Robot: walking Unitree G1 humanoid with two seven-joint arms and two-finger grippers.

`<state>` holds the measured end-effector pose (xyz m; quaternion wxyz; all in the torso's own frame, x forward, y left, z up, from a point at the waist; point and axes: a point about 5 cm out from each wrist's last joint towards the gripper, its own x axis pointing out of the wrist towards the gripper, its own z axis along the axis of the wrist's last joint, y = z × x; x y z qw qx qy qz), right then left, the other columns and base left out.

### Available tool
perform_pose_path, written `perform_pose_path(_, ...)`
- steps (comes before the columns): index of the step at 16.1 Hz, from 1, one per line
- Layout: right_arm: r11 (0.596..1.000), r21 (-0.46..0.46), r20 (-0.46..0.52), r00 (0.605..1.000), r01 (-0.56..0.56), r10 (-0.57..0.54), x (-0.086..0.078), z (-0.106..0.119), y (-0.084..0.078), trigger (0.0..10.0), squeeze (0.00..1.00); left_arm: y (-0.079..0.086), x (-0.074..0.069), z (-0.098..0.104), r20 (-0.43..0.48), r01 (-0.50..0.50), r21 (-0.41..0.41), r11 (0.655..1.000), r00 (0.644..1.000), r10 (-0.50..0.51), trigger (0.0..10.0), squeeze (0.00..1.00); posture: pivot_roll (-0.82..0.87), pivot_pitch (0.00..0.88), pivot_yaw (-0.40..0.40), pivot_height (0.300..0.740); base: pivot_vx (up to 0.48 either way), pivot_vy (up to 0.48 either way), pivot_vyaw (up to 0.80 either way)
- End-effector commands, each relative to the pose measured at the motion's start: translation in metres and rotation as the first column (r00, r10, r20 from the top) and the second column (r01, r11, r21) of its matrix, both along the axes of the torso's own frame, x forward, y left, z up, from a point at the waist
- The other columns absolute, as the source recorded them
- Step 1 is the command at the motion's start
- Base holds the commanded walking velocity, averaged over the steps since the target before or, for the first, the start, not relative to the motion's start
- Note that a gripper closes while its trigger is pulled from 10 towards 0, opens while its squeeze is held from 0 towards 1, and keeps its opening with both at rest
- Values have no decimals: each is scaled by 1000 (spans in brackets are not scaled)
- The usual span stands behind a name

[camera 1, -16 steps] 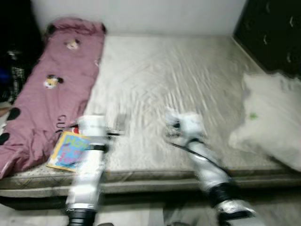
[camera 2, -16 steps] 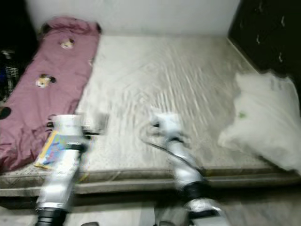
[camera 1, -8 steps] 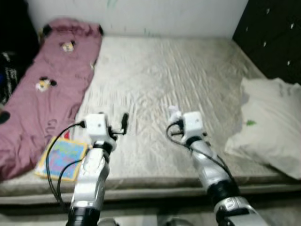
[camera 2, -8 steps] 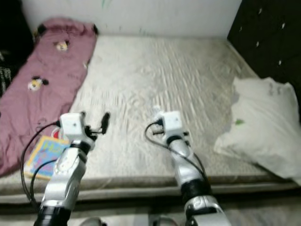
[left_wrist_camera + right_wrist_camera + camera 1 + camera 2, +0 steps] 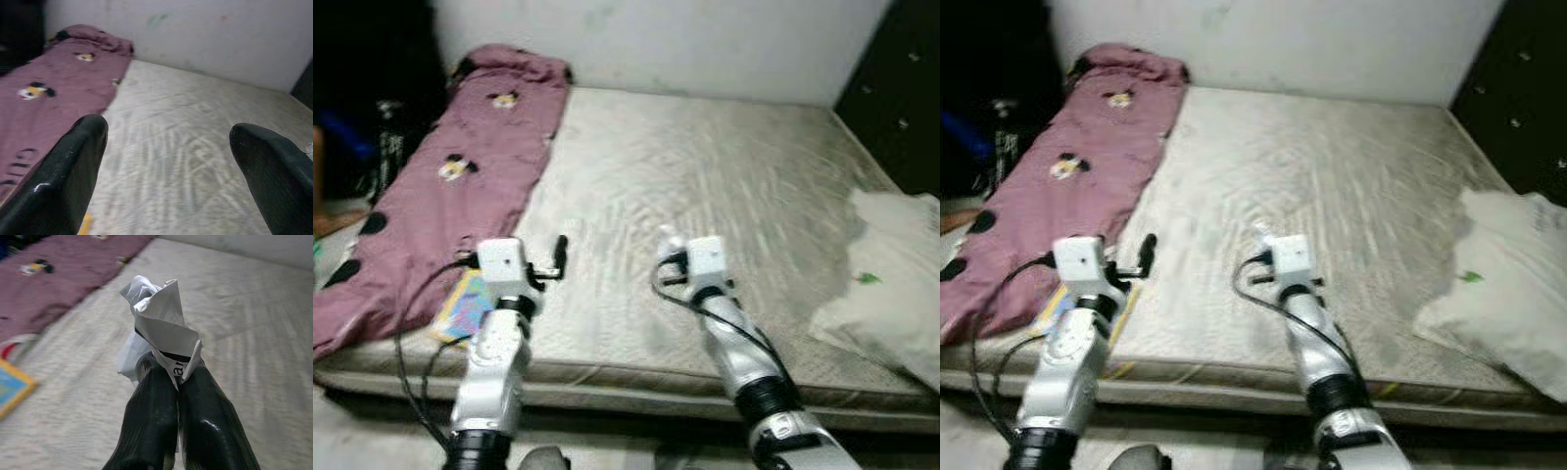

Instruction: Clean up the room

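On the far left of the mattress [image 5: 724, 186], a pink blanket [image 5: 450, 206] printed with small cartoon faces lay stretched along the edge, reaching up to the white wall [image 5: 705, 44]. Near the blanket's lower end, at the mattress's front edge, a colourful book [image 5: 462, 304] lay flat, partly tucked behind the left arm. The left gripper [image 5: 168, 161] was raised above the mattress just beside the book, its two black fingers [image 5: 73, 171] spread wide apart with nothing between them. Toward the middle of the mattress's front edge, the right gripper [image 5: 177, 382] was also held above the sheet, its fingers pressed together and clamped on a crumpled white paper [image 5: 159, 330] with some dark print, which stuck up from the tips. On the far right side of the mattress, a white pillow [image 5: 891, 284] lay beside a dark headboard [image 5: 901, 88].
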<state>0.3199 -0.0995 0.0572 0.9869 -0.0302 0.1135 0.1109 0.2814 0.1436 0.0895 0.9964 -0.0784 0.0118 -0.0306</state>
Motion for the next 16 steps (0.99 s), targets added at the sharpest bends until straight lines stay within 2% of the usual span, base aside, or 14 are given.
perform_pose_path(1, 1000, -19, 8, 1000, 17, -17, 3, 2, -9, 10000, 0, -6, 2, 1, 2, 13, -8, 1000, 1000, -13, 10000, 0, 70, 0, -44, 740, 0, 480, 0)
perform_pose_path(16, 999, -35, -28, 1000, -7, 6, 3, -3, -7, 10000, 0, -8, 2, 3, 17, 32, -50, 998, 999, -32, 10000, 0, 65, 0, -46, 740, 0, 480, 0)
